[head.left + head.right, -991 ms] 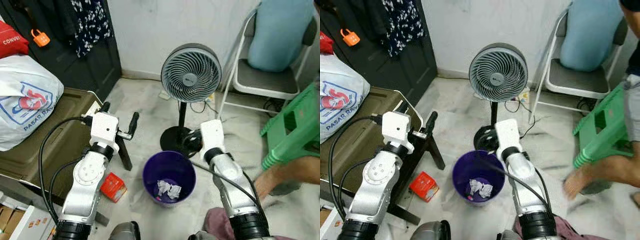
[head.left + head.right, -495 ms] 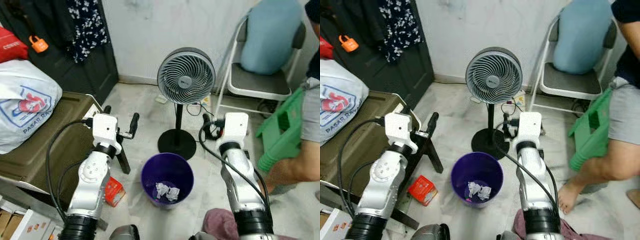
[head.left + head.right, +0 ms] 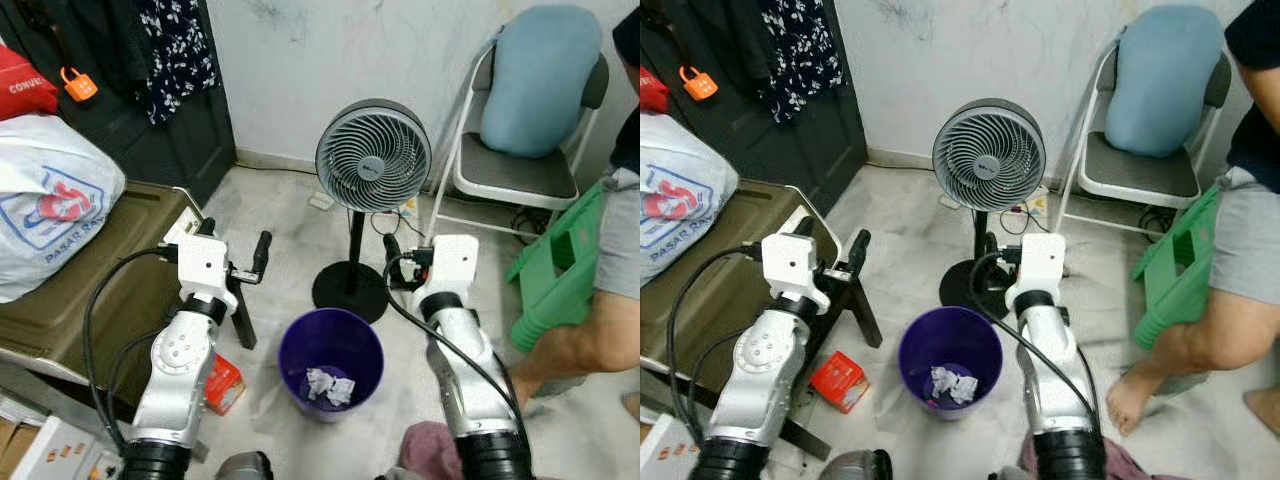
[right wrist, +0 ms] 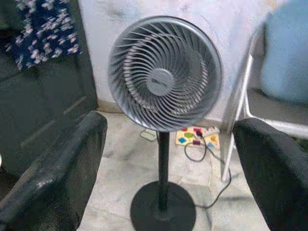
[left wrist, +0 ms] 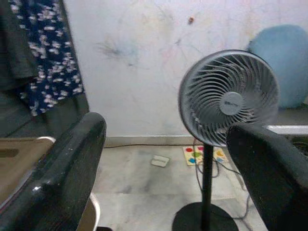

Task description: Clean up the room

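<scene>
- The left tool (image 3: 232, 255) and right tool (image 3: 408, 256) are hovering with fingers spread, carrying nothing.
- Between and below them, the purple bin (image 3: 331, 358) is holding crumpled paper (image 3: 329, 386).
- Judged next: reaching down for the red box (image 3: 224, 384) lying below the left tool.

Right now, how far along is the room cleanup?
Done: crumpled paper lies in the purple bin. In hand: nothing; the left pincer and right pincer are both open and empty, held above the floor facing the standing fan. Left: a red packet lies on the floor beside the bin.
</scene>
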Motion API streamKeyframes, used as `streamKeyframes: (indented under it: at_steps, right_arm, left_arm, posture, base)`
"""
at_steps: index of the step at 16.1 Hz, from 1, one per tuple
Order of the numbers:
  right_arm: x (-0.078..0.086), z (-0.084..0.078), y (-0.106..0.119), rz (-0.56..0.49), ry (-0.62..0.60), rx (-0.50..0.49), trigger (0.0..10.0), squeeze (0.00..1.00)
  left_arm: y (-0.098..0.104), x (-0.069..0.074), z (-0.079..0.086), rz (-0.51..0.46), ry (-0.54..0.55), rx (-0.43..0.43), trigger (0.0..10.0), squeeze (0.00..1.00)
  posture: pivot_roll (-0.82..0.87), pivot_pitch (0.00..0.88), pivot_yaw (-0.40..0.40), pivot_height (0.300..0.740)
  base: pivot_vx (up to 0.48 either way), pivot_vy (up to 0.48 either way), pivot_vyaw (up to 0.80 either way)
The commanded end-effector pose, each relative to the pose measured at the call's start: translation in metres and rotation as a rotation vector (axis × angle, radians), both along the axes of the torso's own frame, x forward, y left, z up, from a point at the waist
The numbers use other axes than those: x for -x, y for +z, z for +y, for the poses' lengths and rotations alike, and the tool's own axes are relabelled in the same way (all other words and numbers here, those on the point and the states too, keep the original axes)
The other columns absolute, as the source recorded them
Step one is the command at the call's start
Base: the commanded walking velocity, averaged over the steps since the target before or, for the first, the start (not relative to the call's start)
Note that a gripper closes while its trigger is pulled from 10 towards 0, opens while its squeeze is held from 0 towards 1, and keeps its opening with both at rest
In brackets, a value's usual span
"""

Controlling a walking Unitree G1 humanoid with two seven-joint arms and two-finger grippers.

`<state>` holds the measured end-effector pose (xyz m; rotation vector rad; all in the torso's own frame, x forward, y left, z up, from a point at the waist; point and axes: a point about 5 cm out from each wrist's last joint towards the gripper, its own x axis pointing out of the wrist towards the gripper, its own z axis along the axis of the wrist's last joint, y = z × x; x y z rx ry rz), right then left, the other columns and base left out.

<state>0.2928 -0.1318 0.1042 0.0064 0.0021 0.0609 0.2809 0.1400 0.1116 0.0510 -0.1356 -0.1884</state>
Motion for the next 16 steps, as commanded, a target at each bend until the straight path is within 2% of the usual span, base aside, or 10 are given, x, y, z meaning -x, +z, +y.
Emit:
streamKeyframes:
  at_steps: [1, 7, 12, 14, 16]
  right_arm:
    - [-0.0050, 0.0100, 0.0088, -0.034, 0.044, 0.006, 10.0, 0.00]
    - [-0.0033, 0.0127, 0.0117, -0.046, 0.063, 0.002, 10.0, 0.00]
    - [-0.0071, 0.0164, 0.0146, -0.054, 0.087, 0.002, 10.0, 0.00]
    - [-0.0083, 0.0170, 0.0147, -0.056, 0.087, 0.001, 10.0, 0.00]
    - [-0.0088, 0.0173, 0.0153, -0.060, 0.088, 0.001, 10.0, 0.00]
  left_arm:
    - [0.0027, -0.0002, 0.0037, -0.011, 0.026, -0.007, 10.0, 0.00]
    - [0.0033, -0.0005, -0.0013, -0.014, 0.007, -0.015, 10.0, 0.00]
    - [0.0057, -0.0033, 0.0045, -0.032, 0.083, -0.034, 10.0, 0.00]
    - [0.0079, -0.0029, 0.0041, -0.053, 0.104, -0.095, 10.0, 0.00]
    - [0.0074, -0.0036, 0.0048, -0.050, 0.106, -0.086, 10.0, 0.00]
  posture:
    - [0.00, 0.000, 0.002, 0.740]
    - [0.00, 0.000, 0.000, 0.740]
    - [0.01, 0.000, -0.010, 0.740]
    - [0.01, 0.000, -0.008, 0.740]
    - [0.01, 0.000, -0.005, 0.740]
  base:
    - [0.000, 0.000, 0.80]
    - [0.000, 0.000, 0.80]
    - [0.000, 0.000, 0.80]
    - [0.000, 0.000, 0.80]
    - [0.000, 0.000, 0.80]
